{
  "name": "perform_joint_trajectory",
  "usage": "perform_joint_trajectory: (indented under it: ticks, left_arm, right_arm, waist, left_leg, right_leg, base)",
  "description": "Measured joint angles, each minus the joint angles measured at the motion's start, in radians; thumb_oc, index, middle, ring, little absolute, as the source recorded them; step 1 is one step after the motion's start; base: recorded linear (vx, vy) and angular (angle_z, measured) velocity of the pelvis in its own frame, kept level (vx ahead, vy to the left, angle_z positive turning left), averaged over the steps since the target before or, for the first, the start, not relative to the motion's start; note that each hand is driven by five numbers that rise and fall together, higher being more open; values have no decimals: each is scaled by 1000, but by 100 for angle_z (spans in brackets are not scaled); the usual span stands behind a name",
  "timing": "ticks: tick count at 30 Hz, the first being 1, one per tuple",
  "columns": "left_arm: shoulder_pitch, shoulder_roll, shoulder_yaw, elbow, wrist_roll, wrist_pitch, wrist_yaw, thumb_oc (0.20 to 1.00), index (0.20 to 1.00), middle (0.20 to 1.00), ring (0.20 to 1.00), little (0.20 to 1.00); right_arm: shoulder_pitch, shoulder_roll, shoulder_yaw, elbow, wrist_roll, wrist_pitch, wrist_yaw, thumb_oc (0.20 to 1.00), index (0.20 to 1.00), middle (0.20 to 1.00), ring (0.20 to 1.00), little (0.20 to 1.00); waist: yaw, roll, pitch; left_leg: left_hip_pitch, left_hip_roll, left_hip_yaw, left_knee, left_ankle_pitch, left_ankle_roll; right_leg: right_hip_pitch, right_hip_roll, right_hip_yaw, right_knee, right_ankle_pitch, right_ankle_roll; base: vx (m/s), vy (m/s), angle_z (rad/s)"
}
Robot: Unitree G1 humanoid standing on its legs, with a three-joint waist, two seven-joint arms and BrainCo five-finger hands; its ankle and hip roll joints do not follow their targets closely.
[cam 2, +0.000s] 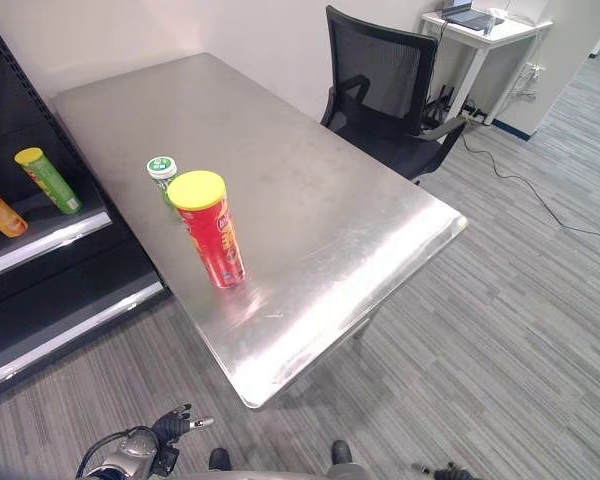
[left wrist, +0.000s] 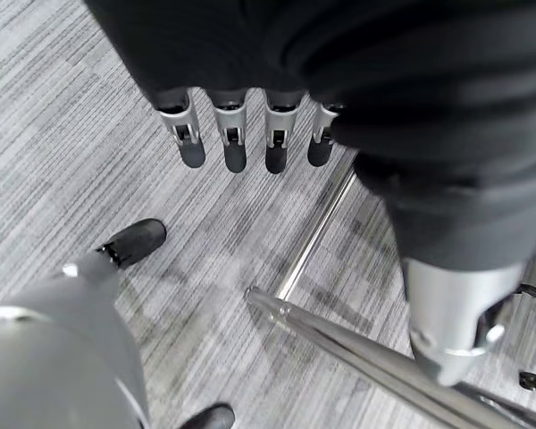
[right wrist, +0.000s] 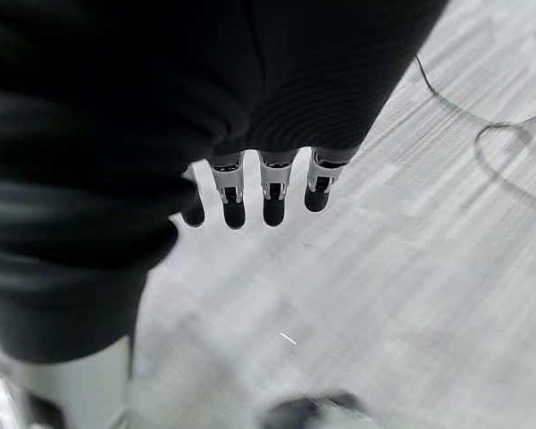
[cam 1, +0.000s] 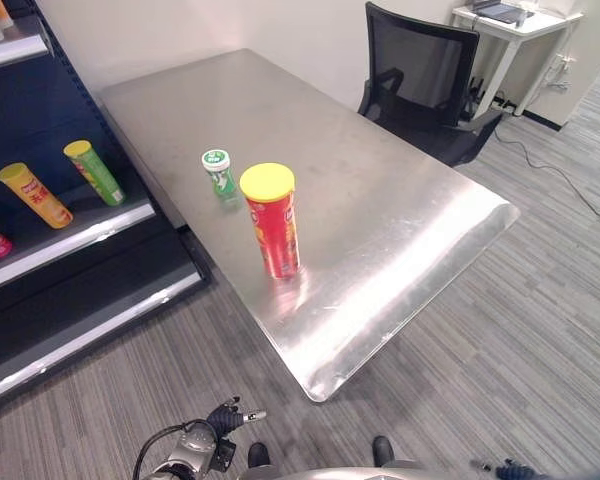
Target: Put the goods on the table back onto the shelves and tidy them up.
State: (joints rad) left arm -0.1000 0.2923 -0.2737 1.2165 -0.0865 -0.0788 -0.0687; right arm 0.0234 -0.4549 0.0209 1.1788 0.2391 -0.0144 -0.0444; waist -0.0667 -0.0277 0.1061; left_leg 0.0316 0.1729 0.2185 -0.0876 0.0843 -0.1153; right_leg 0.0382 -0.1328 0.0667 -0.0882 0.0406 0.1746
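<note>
Steel table [cam 1: 400, 210] w/ shelves [cam 1: 70, 240] beside it. Red can [cam 1: 273, 222] upright near the edge, small green bottle [cam 1: 218, 172] just behind. Left hand [left wrist: 241, 134] & right hand [right wrist: 259, 192] hang low, fingers straight, empty. Risk: careless reach topples the tall can.

Pretty even indoor light is seen overhead. Strong glare is thrown off the steel table [cam 1: 400, 230], washed nearly white along its near edge. A soft reflection is cast under the red can [cam 1: 273, 222]. The shelves [cam 1: 70, 240] are left dark and shadowed. Noticeable blur is seen over the floor [right wrist: 411, 268] in the right wrist view.
</note>
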Motion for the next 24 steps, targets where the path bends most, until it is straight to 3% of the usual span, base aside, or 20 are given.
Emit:
perform_joint_trajectory:
  ticks: [2,3,5,8,10,13,14,18,19,22,23,24]
  left_arm:
    - [30,1,28,-54,29,6,-1,1000,1000,1000,1000,1000]
    - [46,0,40,-55,30,1,0,1000,1000,1000,1000,1000]
    - [59,-5,51,-61,30,1,2,1000,1000,1000,1000,1000]
    - [67,-13,58,-61,29,-1,1,1000,1000,1000,1000,1000]
    - [80,-22,76,-58,29,0,0,1000,1000,1000,1000,1000]
    - [98,-28,74,-62,29,-1,-4,1000,1000,1000,1000,1000]
    - [96,-29,74,-64,28,-1,-4,1000,1000,1000,1000,1000]
    - [102,-40,69,-86,27,-6,-11,1000,1000,1000,1000,1000]
    - [102,-40,69,-86,27,-6,-11,1000,1000,1000,1000,1000]
    - [132,-40,69,-86,25,-7,-12,1000,1000,1000,1000,1000]
    - [136,-42,70,-81,24,-8,-12,1000,1000,1000,1000,1000]
    - [142,-42,71,-78,24,-10,-11,1000,1000,1000,1000,1000]
  right_arm:
    - [69,-98,-124,-331,-12,22,-20,1000,1000,1000,1000,1000]
    - [45,-198,-152,-422,-31,-35,-56,1000,1000,1000,1000,1000]
    - [30,-361,-221,-617,-81,-25,-92,1000,1000,1000,1000,1000]
    - [-35,-512,-306,-775,-141,-73,-137,1000,1000,1000,1000,1000]
    - [-118,-543,-298,-876,-160,-101,-143,1000,1000,1000,1000,1000]
    - [-278,-553,-182,-1028,-137,-122,-122,1000,1000,1000,1000,1000]
    - [-334,-557,-132,-1074,-135,-170,-104,1000,1000,1000,1000,1000]
    - [-522,-561,98,-1241,-45,-225,5,1000,1000,1000,1000,1000]
    - [-528,-560,108,-1248,-37,-226,12,1000,1000,1000,1000,1000]
    - [-634,-536,255,-1265,60,-235,88,1000,1000,1000,1000,1000]
    - [-711,-539,353,-1249,99,-225,110,1000,1000,1000,1000,1000]
    - [-736,-536,377,-1242,110,-226,129,1000,1000,1000,1000,1000]
  waist:
    - [-10,10,-2]
    - [-19,12,-6]
    - [-29,16,-10]
    - [-33,17,-16]
    - [-31,10,-16]
    - [-22,4,-18]
    - [-4,2,-20]
    - [55,1,-21]
    - [57,1,-21]
    - [84,-6,-22]
    - [77,-5,-22]
    - [80,-4,-23]
  left_leg:
    - [2,-3,8,0,-6,-4]
    - [6,-6,13,0,-6,-4]
    - [4,-7,13,0,-6,-4]
    - [5,-4,12,0,-5,-5]
    - [3,-3,13,0,-3,-6]
    - [4,-3,15,0,-1,-7]
    - [3,-2,10,0,2,-5]
    - [3,-2,2,0,4,-6]
    - [3,-2,1,0,4,-6]
    - [-3,-5,-21,0,10,-5]
    - [0,-7,-23,0,10,-5]
    - [0,-7,-28,0,11,-5]
  right_leg:
    - [-2,-5,2,0,0,0]
    - [-2,-8,5,0,1,3]
    - [-4,-10,5,0,2,4]
    - [-8,-6,4,0,3,5]
    - [-5,-5,5,0,7,5]
    - [-5,-5,6,0,10,5]
    - [-3,-4,1,-1,10,5]
    - [7,-5,-15,-1,8,7]
    - [8,-6,-17,-1,8,7]
    - [20,-8,-37,-1,4,10]
    - [23,-10,-46,-1,3,10]
    - [25,-11,-50,-1,2,12]
  base:
    - [31,76,-9]
    - [9,48,-8]
    - [-1,16,-3]
    - [0,0,0]
    - [15,1,-1]
    - [10,-5,-2]
    - [23,-11,9]
    - [18,-8,11]
    - [18,-12,21]
    - [26,-12,17]
    - [11,-11,13]
    - [15,-15,19]
